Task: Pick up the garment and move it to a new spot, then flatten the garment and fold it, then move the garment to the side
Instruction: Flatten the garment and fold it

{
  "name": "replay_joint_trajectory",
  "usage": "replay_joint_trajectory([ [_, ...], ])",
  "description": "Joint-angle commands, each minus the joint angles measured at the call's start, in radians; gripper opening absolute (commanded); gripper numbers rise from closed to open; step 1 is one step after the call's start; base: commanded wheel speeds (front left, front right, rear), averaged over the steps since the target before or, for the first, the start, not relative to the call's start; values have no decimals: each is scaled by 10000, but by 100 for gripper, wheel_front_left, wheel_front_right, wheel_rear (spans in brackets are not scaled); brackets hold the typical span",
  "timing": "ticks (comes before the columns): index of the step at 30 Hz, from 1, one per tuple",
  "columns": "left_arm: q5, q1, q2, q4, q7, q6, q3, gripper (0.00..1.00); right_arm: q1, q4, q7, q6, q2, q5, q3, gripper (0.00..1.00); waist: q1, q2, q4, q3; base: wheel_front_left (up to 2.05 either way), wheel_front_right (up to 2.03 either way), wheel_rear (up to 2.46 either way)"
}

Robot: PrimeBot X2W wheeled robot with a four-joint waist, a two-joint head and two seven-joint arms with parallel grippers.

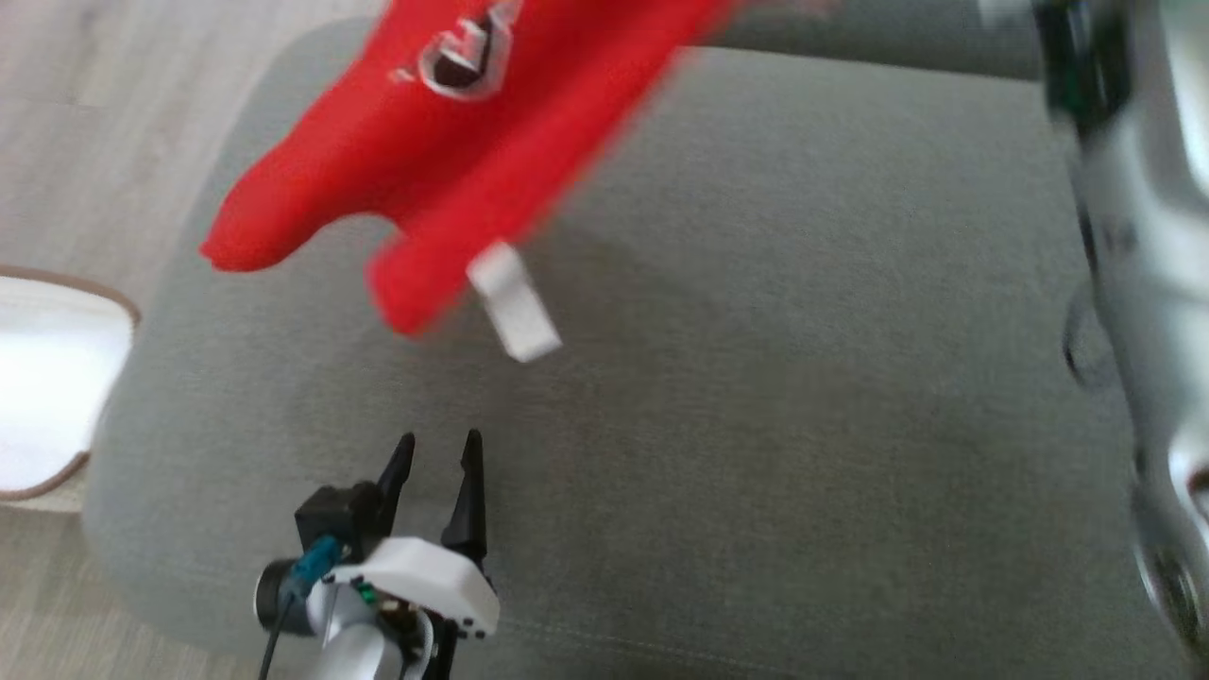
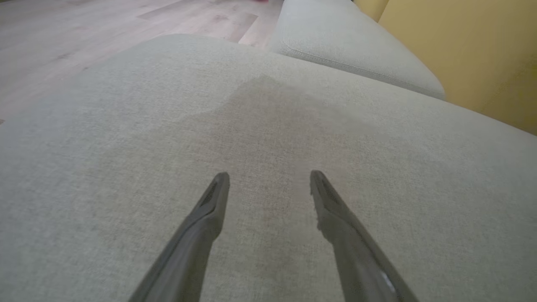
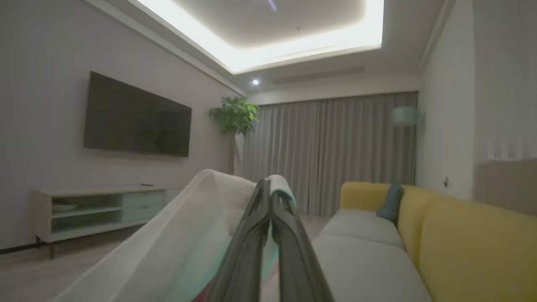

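While the right tool point(image 3: 269, 184) grips the garment point(image 1: 453, 161), the left tool point(image 1: 439, 439) gapes.

Your garment point(image 1: 444, 161) smeared by blur and cut off at the head view's top edge, its white tag point(image 1: 513, 302) too blurred to read, your right arm point(image 1: 1152, 236) a blurred streak cropped by the right edge
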Motion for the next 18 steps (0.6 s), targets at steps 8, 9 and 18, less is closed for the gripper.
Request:
replay_joint_trajectory([
  [8, 242, -1010, 30, -235, -122, -134, 143, 100, 3879, 791, -49, -9, -826, 52, -1094, 0, 0, 0, -929, 726, 0, 0, 0],
  [9, 239, -1040, 30, -228, -122, -132, 176, 100, 4282, 770, -49, -9, -786, 38, -1163, 0, 0, 0, -1028, 748, 0, 0, 0],
  [18, 137, -1049, 30, 128, -122, -346, 326, 100, 6341, -132, -49, -9, 250, -339, -1849, 100, 0, 0, -2208, 669, 0, 0, 0],
])
